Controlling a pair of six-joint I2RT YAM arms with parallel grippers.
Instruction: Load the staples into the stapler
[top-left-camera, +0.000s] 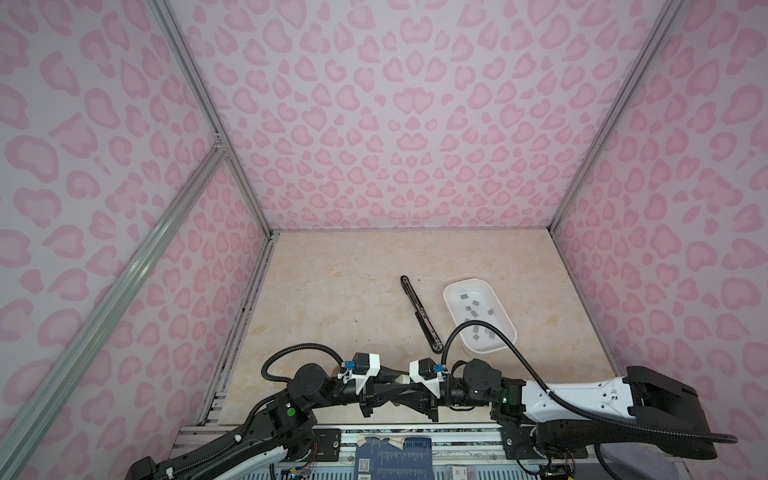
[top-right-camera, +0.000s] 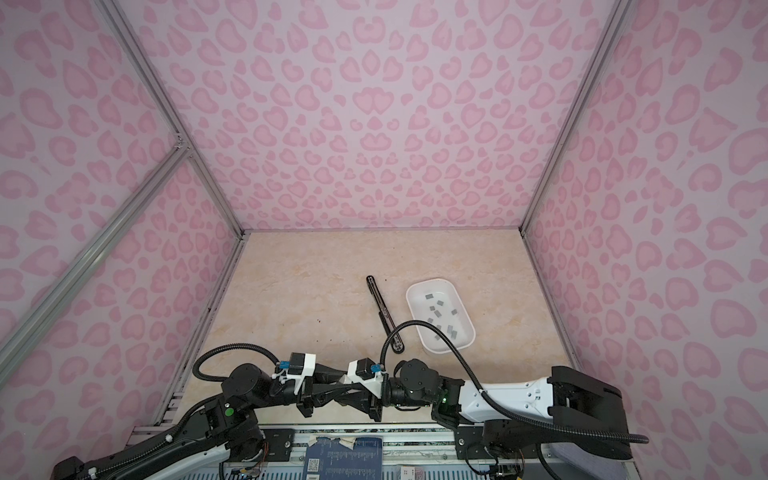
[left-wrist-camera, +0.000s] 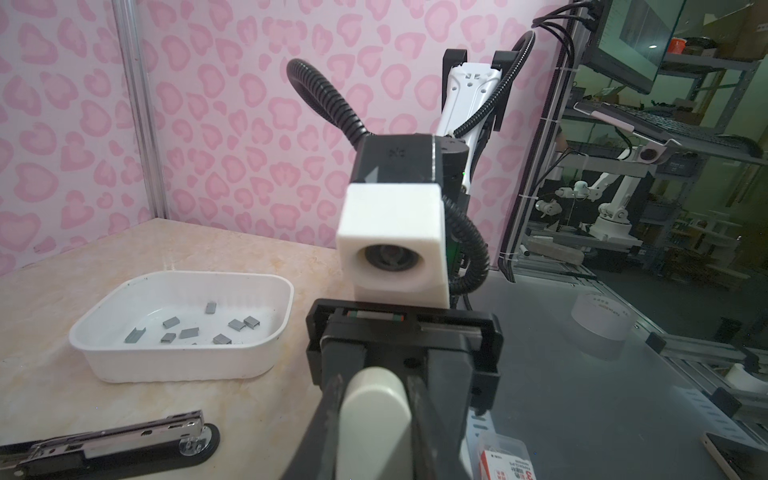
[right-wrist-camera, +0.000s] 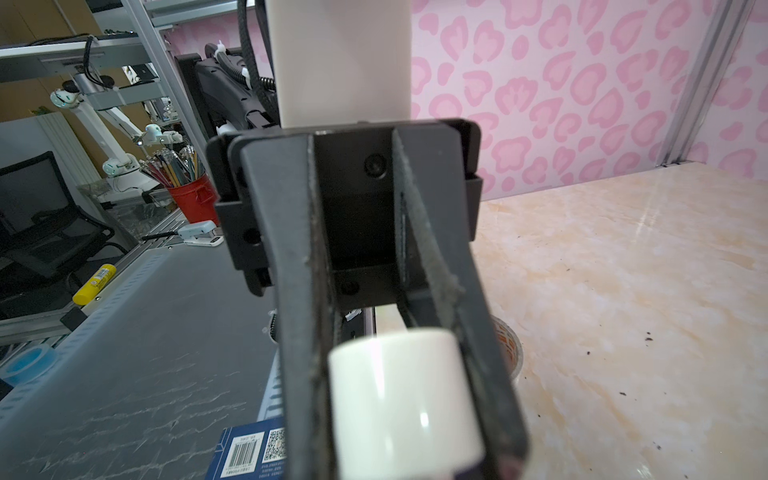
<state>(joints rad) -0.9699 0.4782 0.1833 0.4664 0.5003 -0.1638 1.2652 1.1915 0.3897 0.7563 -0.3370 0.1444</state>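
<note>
In both top views we see the two arms meeting nose to nose over the near edge of the table (top-left-camera: 332, 307), the left arm (top-left-camera: 309, 384) reaching in from its side and the right arm (top-left-camera: 573, 390) from the other, both well above the table and roughly level. A small white piece (top-left-camera: 401, 379) shows between them. The black stapler (top-left-camera: 419, 311) lies opened flat near the middle. The staples (top-left-camera: 490, 311) are scattered in the white tray (top-left-camera: 498, 309) just beside it, apart from both arms.

In the left wrist view the left gripper (left-wrist-camera: 376, 399) has its fingers (left-wrist-camera: 332, 411) pressed on either side of the white piece. The stapler's metal channel faces up.

In the right wrist view the right gripper (right-wrist-camera: 399, 374) has its fingers (right-wrist-camera: 305, 374) lying close along both sides of the same piece. They pinch it.

We judge that loading has not begun: no strip is lifted, and both grippers are busy with this piece, which we cannot identify. Next, one gripper must come free, reach to the tray and pinch a single thin strip.
</note>
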